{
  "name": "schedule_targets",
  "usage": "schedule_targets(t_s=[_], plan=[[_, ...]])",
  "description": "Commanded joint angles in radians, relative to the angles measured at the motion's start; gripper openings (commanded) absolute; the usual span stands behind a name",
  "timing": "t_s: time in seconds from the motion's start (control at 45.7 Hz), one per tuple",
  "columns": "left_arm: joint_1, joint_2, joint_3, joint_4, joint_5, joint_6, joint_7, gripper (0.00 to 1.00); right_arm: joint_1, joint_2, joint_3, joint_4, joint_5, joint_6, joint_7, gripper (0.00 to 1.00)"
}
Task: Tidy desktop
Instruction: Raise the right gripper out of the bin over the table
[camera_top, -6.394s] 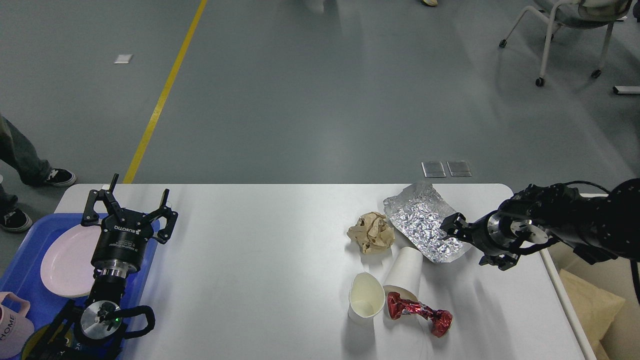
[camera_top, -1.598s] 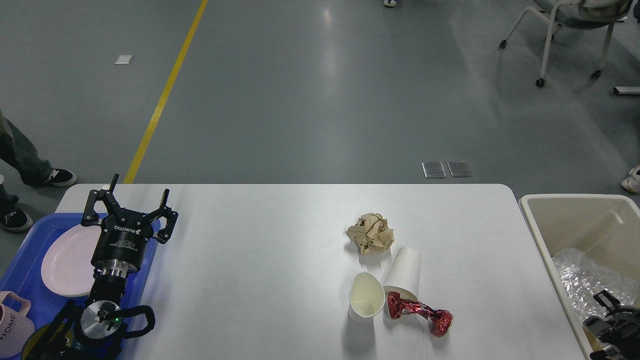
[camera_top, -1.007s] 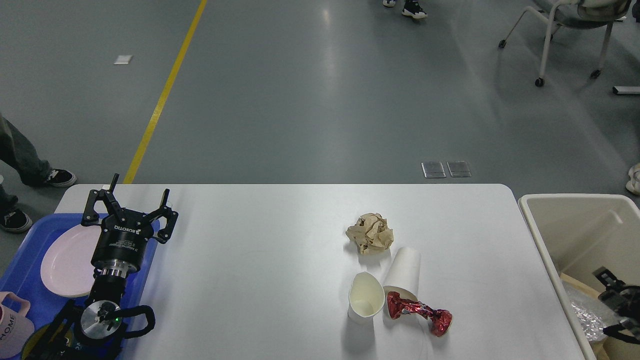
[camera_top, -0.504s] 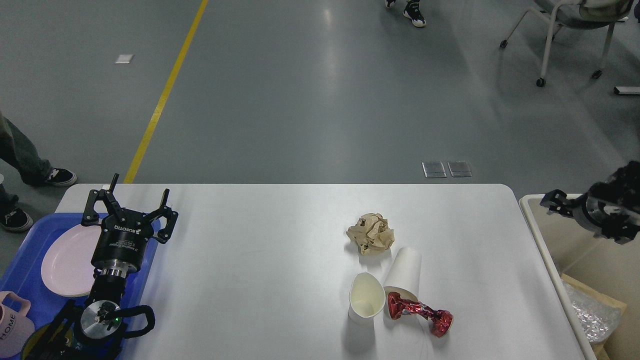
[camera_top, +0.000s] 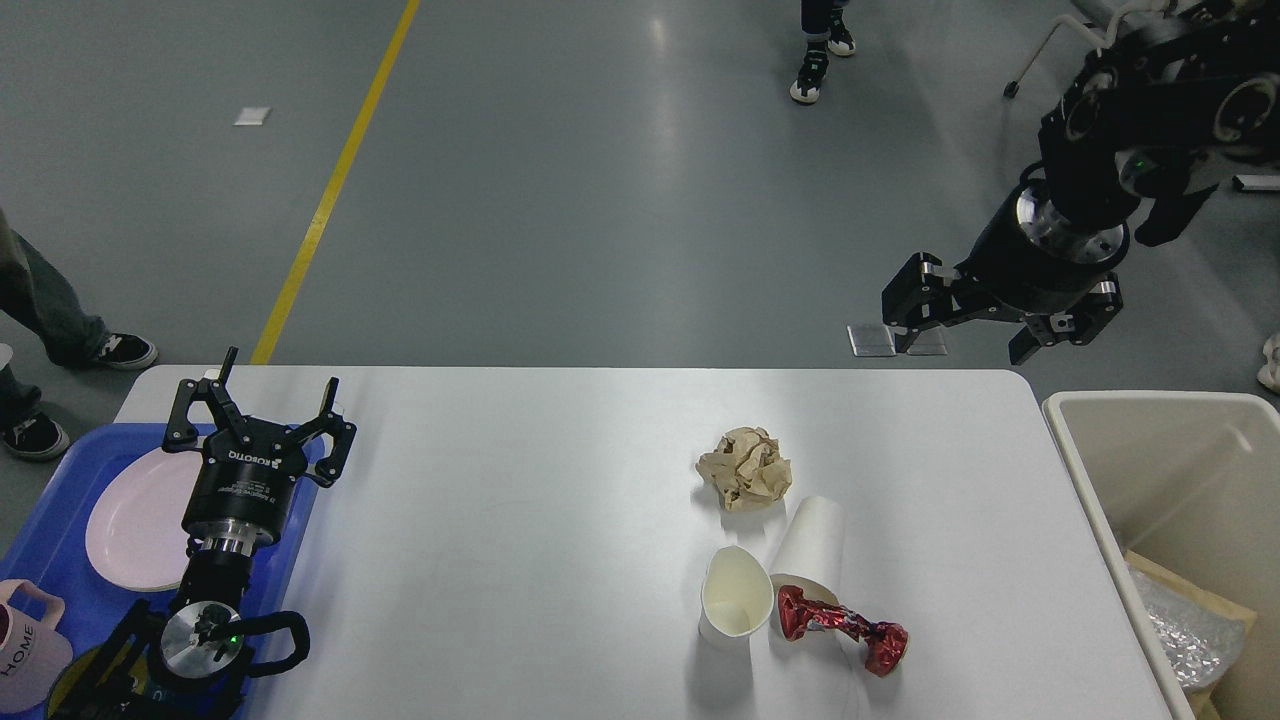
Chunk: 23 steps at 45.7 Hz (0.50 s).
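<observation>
The white desktop (camera_top: 520, 500) holds a crumpled brown paper ball (camera_top: 745, 467), a white paper cup (camera_top: 735, 605) with its mouth facing me, a second paper cup (camera_top: 808, 550) lying on its side, and a red foil wrapper (camera_top: 840, 628). My left gripper (camera_top: 262, 405) is open and empty at the table's left end, over the edge of the blue tray (camera_top: 40, 560). My right gripper (camera_top: 975, 325) is open and empty, held high beyond the table's far right corner, well apart from the litter.
A beige bin (camera_top: 1160, 470) stands off the table's right end with crumpled silver foil (camera_top: 1190, 630) in it. The tray holds a pink plate (camera_top: 135, 520) and a pink mug (camera_top: 25, 650). People's feet and a chair are on the floor beyond.
My right arm carried the silver foil off the table into the bin, let it go, then rose up and left to above the far right corner. The left arm has not moved.
</observation>
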<state>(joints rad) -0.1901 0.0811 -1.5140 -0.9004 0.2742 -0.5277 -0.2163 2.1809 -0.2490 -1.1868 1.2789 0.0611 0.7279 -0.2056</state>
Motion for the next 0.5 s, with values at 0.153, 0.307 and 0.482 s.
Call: schedule_targets(t_s=[0.153,0.307,0.482], plan=[[0.0,0.0,0.0,0.0,-0.001,0.0,0.0,0.96,0.292,0.068,0.065,0.335,0.011,-0.007,0.0,1.0],[0.0,0.002,0.0,0.0,-0.001,0.0,0.0,0.96,0.303,0.068,0.078,0.358,0.013,-0.005,0.0,1.0],[0.0,0.0,0.0,0.0,-0.001,0.0,0.0,0.96,0.303,0.068,0.07,0.355,0.011,-0.007,0.0,1.0]])
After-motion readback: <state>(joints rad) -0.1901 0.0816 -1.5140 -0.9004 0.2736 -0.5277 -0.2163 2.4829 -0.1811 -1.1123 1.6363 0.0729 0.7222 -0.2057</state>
